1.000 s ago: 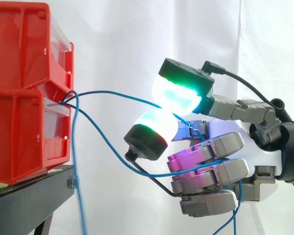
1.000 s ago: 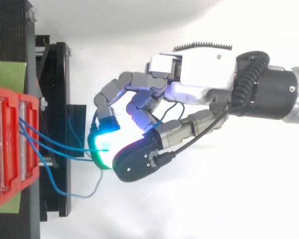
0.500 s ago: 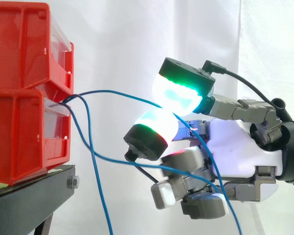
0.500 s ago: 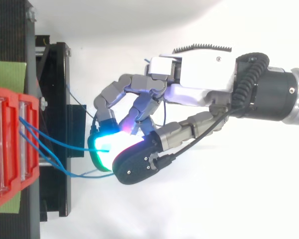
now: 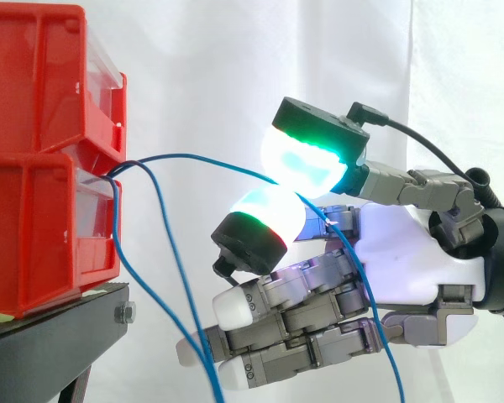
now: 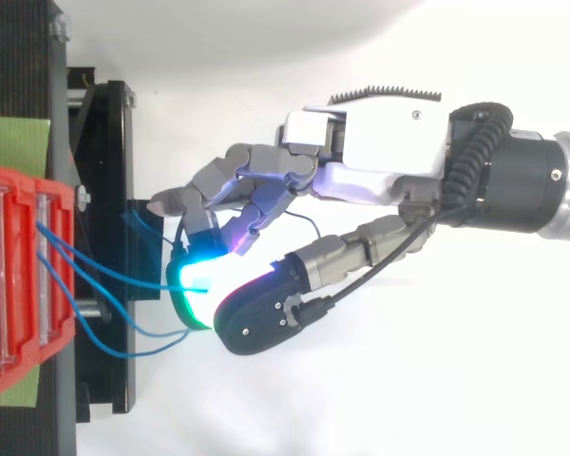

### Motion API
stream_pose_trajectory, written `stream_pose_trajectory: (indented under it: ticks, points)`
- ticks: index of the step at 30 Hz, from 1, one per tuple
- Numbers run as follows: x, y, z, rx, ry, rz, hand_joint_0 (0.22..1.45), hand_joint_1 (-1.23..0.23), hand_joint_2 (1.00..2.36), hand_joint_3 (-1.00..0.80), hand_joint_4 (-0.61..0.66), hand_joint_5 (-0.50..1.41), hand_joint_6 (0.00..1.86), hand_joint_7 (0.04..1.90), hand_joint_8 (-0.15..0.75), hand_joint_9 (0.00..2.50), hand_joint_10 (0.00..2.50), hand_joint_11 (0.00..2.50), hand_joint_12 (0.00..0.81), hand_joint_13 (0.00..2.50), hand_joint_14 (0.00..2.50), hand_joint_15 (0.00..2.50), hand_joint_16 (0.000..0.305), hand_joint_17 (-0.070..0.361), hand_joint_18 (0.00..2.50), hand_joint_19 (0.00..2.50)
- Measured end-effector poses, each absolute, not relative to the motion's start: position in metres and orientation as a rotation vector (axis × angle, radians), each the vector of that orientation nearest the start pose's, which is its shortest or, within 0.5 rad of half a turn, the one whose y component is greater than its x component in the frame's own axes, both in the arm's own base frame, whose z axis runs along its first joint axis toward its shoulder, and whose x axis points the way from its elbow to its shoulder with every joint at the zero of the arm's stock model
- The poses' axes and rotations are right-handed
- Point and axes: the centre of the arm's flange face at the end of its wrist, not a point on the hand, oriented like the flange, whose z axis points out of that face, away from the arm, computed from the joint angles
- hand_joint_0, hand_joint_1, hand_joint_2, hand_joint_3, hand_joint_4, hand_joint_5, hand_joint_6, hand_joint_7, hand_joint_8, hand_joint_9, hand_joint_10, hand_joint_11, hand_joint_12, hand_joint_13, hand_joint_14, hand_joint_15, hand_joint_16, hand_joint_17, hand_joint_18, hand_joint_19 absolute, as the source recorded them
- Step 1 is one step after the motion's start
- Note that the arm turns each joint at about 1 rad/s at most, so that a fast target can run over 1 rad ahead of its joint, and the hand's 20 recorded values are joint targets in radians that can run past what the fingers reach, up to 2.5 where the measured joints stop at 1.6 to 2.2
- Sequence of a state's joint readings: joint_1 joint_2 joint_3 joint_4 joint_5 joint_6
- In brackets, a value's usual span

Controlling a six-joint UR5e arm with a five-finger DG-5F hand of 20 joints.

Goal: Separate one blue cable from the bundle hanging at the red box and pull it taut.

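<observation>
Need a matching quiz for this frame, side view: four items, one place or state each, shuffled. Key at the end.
1. pinched blue cable
2. loose blue cables
3. red bins
4. black stand

A. under the bins
B. hang from the bins, down past the hand
C. stacked at the view's left
D. arcs from the bins to between two glowing pads

Pairs: 1-D, 2-B, 3-C, 4-A.
</observation>
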State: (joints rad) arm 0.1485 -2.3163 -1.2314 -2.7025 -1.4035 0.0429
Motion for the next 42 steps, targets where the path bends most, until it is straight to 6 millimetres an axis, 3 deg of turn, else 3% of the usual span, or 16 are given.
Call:
stream_pose_trajectory:
  ticks: [6,7,9,12,22,25,26,27,29,30,31,32,35,42]
  points:
    - [0.7639,-0.0371,0.2234,1.229,1.149,1.246,0.62,-0.75,1.01,-0.1,0.02,-0.12,0.91,1.1,0.393,0.75,0.0,0.0,0.433,0.2,0.0,0.0,0.051,0.115,0.03,0.0]
    - [0.7639,-0.0371,0.2233,1.229,1.149,1.246,0.62,-0.75,1.01,-0.11,0.03,-0.12,0.91,1.12,0.404,0.86,0.0,0.0,0.426,0.31,0.0,0.0,0.053,0.118,0.11,0.0]
    - [0.7639,-0.0372,0.2233,1.229,1.149,1.246,0.62,-0.75,1.01,-0.11,0.04,-0.12,0.91,1.13,0.413,1.07,0.01,0.29,0.406,0.49,0.0,0.0,0.052,0.116,0.22,0.02]
    - [0.7639,-0.0372,0.2233,1.229,1.149,1.246,0.63,-0.74,1.02,-0.11,0.04,-0.12,0.91,1.13,0.41,1.2,0.01,0.7,0.398,0.77,0.01,0.42,0.048,0.108,0.47,0.25]
    - [0.7639,-0.0372,0.2234,1.228,1.149,1.247,0.63,-0.74,1.02,-0.11,0.05,-0.12,0.91,1.13,0.401,1.32,0.01,1.05,0.39,1.1,0.0,1.16,0.053,0.12,0.81,0.68]
    - [0.7639,-0.0372,0.2234,1.228,1.149,1.247,0.63,-0.74,1.02,-0.11,0.05,-0.12,0.91,1.13,0.394,1.34,0.0,1.18,0.379,1.06,0.44,1.1,0.055,0.125,0.92,0.85]
    - [0.7639,-0.0371,0.2233,1.229,1.149,1.247,0.63,-0.74,1.02,-0.11,0.05,-0.12,0.91,1.12,0.395,1.35,0.0,1.26,0.374,1.0,0.83,0.98,0.056,0.125,1.0,0.96]
    - [0.7639,-0.0371,0.2233,1.229,1.149,1.247,0.64,-0.74,1.02,-0.11,0.05,-0.12,0.91,1.12,0.384,1.33,0.17,1.23,0.367,0.96,1.12,0.91,0.054,0.122,1.04,1.08]
    - [0.7639,-0.0372,0.2233,1.229,1.149,1.247,0.64,-0.74,1.02,-0.11,0.05,-0.12,0.91,1.12,0.377,1.32,0.28,1.21,0.367,0.89,1.46,0.84,0.052,0.116,1.09,1.22]
    - [0.7639,-0.0372,0.2233,1.229,1.149,1.247,0.64,-0.74,1.02,-0.11,0.05,-0.12,0.91,1.11,0.373,1.3,0.37,1.2,0.37,0.84,1.88,0.73,0.048,0.108,1.15,1.4]
    - [0.7639,-0.0372,0.2233,1.229,1.149,1.246,0.64,-0.74,1.02,-0.11,0.06,-0.12,0.91,1.12,0.369,1.3,0.4,1.19,0.372,0.83,1.93,0.73,0.046,0.103,1.16,1.45]
    - [0.7639,-0.0374,0.2233,1.229,1.149,1.246,0.64,-0.74,1.02,-0.11,0.06,-0.12,0.91,1.11,0.363,1.28,0.55,1.14,0.373,0.78,2.16,0.7,0.043,0.098,1.21,1.61]
    - [0.7639,-0.0372,0.2233,1.229,1.15,1.247,0.64,-0.74,1.02,-0.11,0.06,-0.12,0.91,1.12,0.36,1.26,0.7,1.07,0.374,0.73,2.42,0.7,0.04,0.091,1.21,1.71]
    - [0.7639,-0.0368,0.2234,1.228,1.151,1.249,0.65,-0.74,1.02,-0.11,0.06,-0.13,0.91,1.12,0.338,1.23,0.84,1.03,0.368,0.7,2.5,0.72,0.039,0.088,1.17,1.67]
